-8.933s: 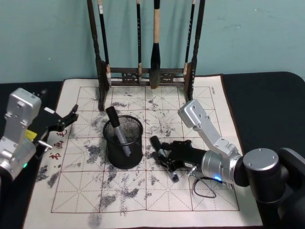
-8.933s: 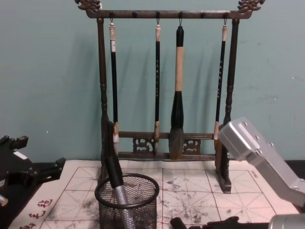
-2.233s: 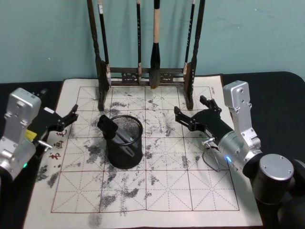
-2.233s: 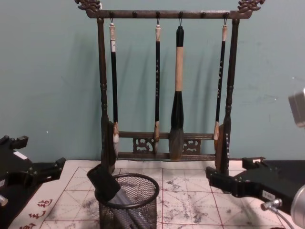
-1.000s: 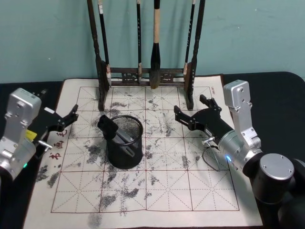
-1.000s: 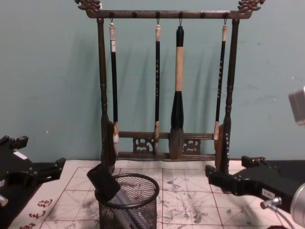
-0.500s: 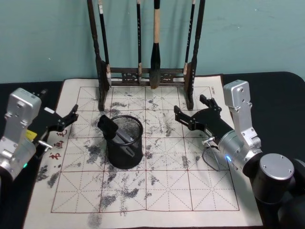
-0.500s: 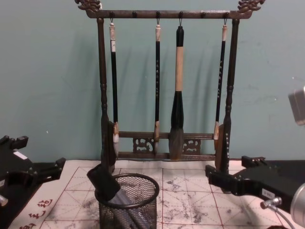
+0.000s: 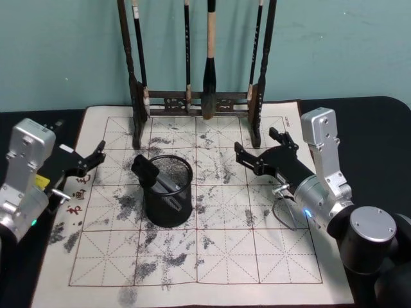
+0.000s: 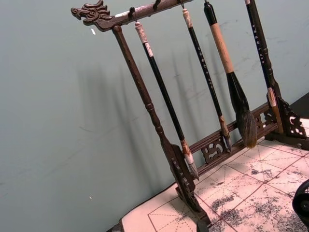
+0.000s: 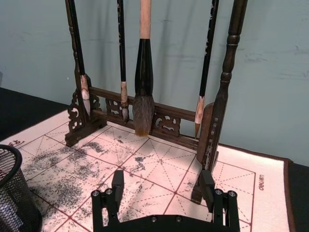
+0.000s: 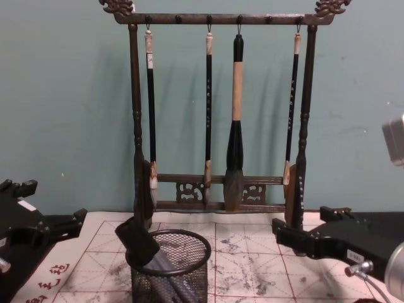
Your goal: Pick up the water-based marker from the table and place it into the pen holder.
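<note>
Right gripper (image 9: 260, 153): spread wide, nothing between the fingers, hanging just above the cloth well to the right of the pen holder (image 9: 167, 191) and near the right foot of the brush rack (image 9: 199, 101). In the right wrist view the fingertips (image 11: 117, 180) stand apart, the left one over grid squares, the right one in front of the rack's right foot. Left gripper (image 9: 95, 156): also spread and empty, parked well to the left of the pen holder at the mat's left border.

Between the two, the pen holder, standing upright on the table (image 9: 257, 256), in front of the rack's left post. Inside it, the water-based marker (image 9: 154, 176): barrel down in the mesh, leaning to the left, black cap poking out over the left rim (seen from the chest, the cap (image 12: 137, 241) rises above the rim and tilts away from the cup's centre). Judged from this, placement done; no marker left lying on the cloth.

Handling, should a regrasp be needed: probably light and rigid, no give under the pads. Smooth silver barrel likely slippery, so a pinch across the chunky cap, or just below it where cap meets barrel, looks the safer hold. Longer than the cup is tall and resting against the rim, so likely to pivot on the rim if nudged sideways; a lift along its own lean seems better than a straight upward pull. Mesh cup looks light too and might tip or slide with a sideways tug.
</note>
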